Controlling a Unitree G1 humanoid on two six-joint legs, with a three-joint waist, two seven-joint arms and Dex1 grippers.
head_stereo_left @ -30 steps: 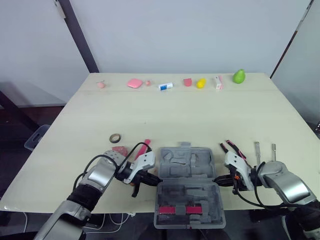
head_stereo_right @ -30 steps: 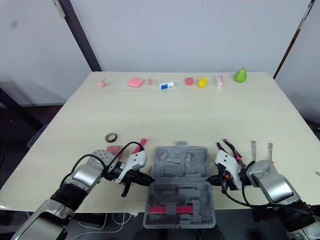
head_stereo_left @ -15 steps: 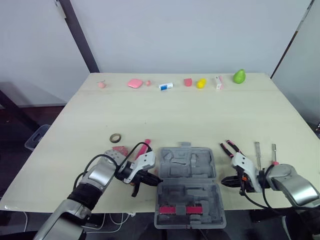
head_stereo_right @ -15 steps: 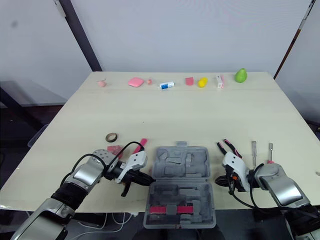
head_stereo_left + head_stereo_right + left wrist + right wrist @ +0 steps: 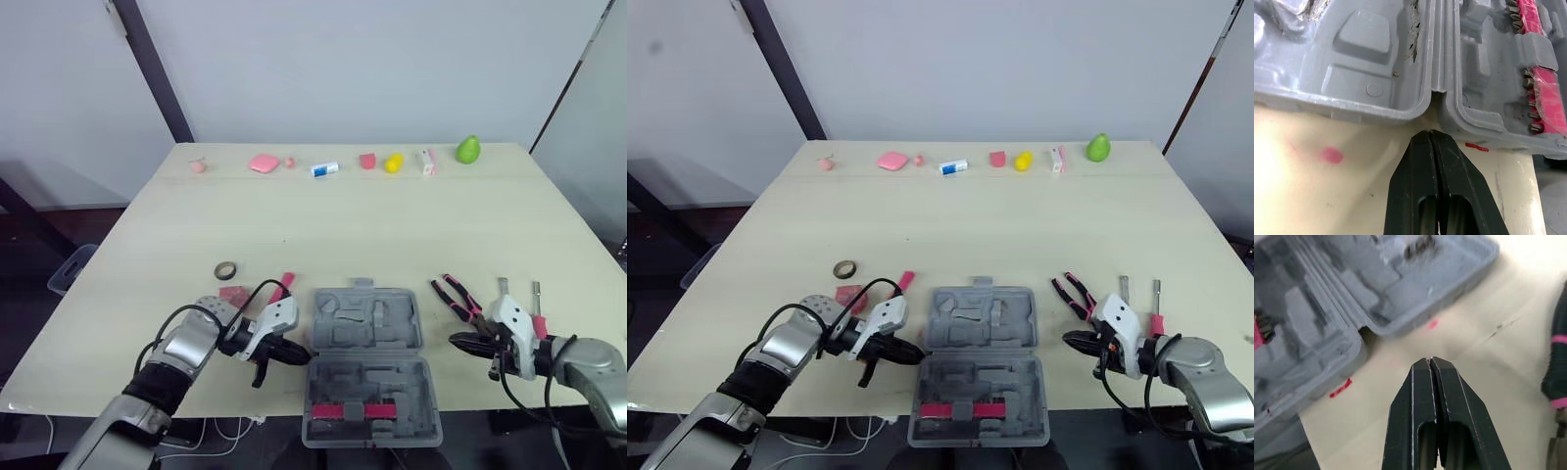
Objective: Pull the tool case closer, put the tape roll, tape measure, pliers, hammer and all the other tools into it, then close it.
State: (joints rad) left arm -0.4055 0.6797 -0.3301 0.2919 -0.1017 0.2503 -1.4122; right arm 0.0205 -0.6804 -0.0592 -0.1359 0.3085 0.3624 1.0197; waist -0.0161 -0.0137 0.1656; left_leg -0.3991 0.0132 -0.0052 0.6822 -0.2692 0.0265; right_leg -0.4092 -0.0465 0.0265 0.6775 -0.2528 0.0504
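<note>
From above, the tool case point(image 5: 366, 364) lies open and nearly empty at the middle of the tabletop's point(image 5: 372, 225) near edge, its front half reaching to or just over that edge. The left gripper point(image 5: 302, 355) rests with fingers pressed together, empty, its tip just beside the case's left side at the hinge. The right gripper point(image 5: 455, 340) is likewise closed on nothing and sits apart from the case's right side, with bare wood between. The pliers point(image 5: 457, 297) lie just beyond the right gripper, two slim tools point(image 5: 504, 290) further toward the right edge, and the tape roll point(image 5: 226, 268) toward the left, beyond the left arm. The wide middle of the tabletop is open, and a row of small objects point(image 5: 323, 168) lines the far edge. The left wrist view adds what the head cannot see: the closed fingertips point(image 5: 1422, 147) nearly touch the hinge notch of the case. It also shows the strip of pink bits point(image 5: 1542, 98) in the front half. The right wrist view shows its closed fingertips point(image 5: 1422, 369) over bare tabletop, well short of the case, with a pliers handle at the side.
</note>
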